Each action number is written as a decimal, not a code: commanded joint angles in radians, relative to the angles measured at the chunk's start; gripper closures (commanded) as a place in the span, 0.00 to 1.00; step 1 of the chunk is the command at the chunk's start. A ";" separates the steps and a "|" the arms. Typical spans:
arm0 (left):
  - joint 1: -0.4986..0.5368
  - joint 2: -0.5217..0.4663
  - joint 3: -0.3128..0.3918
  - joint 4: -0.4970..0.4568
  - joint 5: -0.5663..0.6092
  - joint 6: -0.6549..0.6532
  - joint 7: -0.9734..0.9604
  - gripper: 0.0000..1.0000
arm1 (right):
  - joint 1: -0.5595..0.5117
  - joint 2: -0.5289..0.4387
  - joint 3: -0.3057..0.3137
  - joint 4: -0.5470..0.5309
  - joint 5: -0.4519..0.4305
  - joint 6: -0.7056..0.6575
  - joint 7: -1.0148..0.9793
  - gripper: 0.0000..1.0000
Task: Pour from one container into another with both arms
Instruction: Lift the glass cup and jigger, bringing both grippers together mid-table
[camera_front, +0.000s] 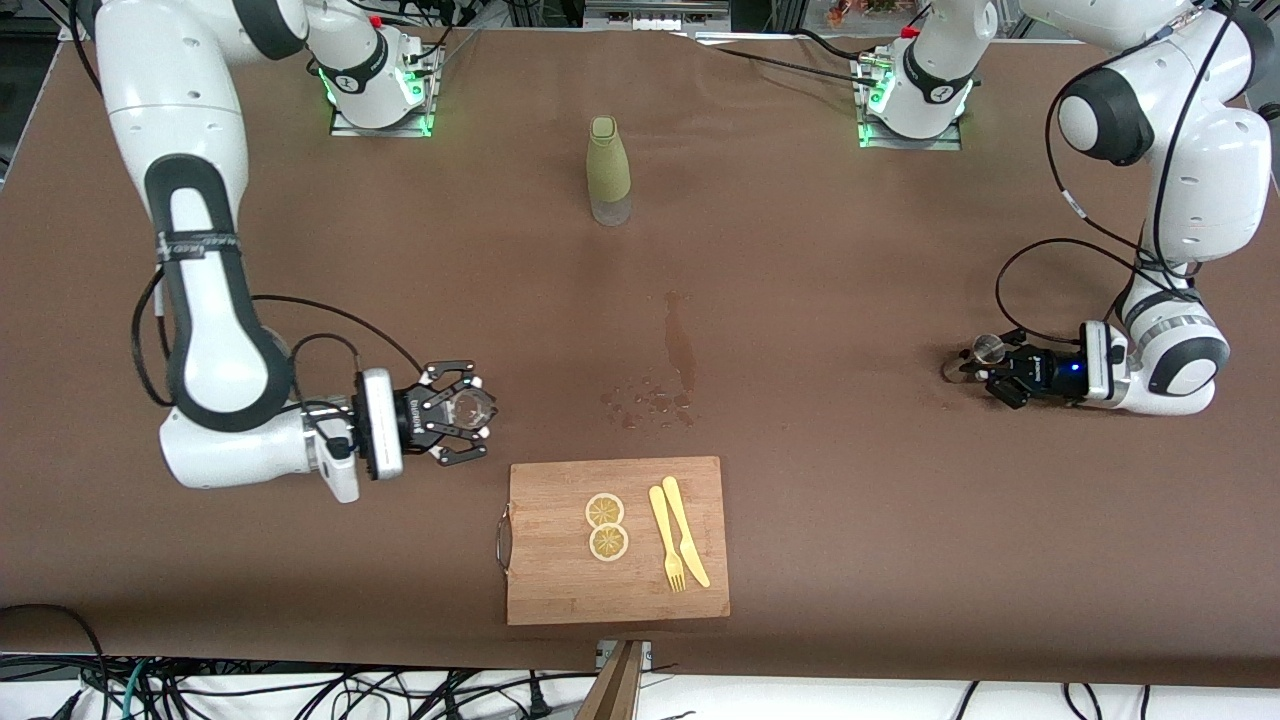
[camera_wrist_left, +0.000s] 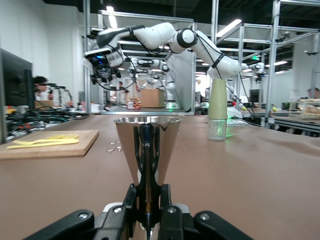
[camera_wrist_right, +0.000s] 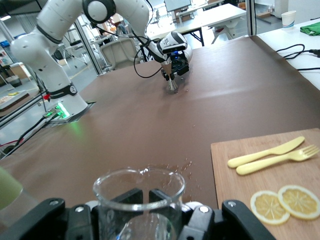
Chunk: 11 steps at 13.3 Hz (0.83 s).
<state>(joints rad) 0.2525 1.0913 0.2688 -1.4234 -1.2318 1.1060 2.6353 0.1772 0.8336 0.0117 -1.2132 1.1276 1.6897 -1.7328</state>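
Observation:
My right gripper (camera_front: 462, 411) hangs above the table near the right arm's end, shut on a clear glass beaker (camera_front: 472, 407). In the right wrist view the beaker (camera_wrist_right: 114, 209) stands upright between the fingers (camera_wrist_right: 131, 196), with drops on its rim. My left gripper (camera_front: 985, 372) is low at the left arm's end, shut on a shiny metal cone-shaped cup (camera_front: 984, 349). That cup (camera_wrist_left: 147, 142) is upright in the left wrist view, with my left gripper (camera_wrist_left: 148, 199) closed around its narrow lower part. The cup's foot is hidden.
A green bottle (camera_front: 609, 170) with a clear base stands mid-table near the bases. A wooden cutting board (camera_front: 560, 580) near the front edge carries two lemon slices (camera_front: 606, 526) and a yellow fork and knife (camera_front: 678, 545). Wet spill marks (camera_front: 672, 385) lie between the bottle and the board.

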 joint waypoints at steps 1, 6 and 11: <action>-0.093 -0.068 0.000 -0.020 -0.070 0.023 -0.105 1.00 | 0.051 -0.021 -0.012 -0.009 -0.003 0.068 0.061 0.91; -0.339 -0.090 -0.014 -0.019 -0.265 0.187 -0.213 1.00 | 0.142 -0.057 -0.012 -0.008 -0.077 0.189 0.212 0.91; -0.518 -0.083 -0.046 -0.019 -0.411 0.380 -0.259 1.00 | 0.248 -0.068 -0.015 -0.006 -0.192 0.309 0.326 0.91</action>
<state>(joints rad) -0.2181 1.0179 0.2180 -1.4234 -1.5937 1.4345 2.3897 0.3977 0.7877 0.0082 -1.2123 0.9876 1.9780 -1.4625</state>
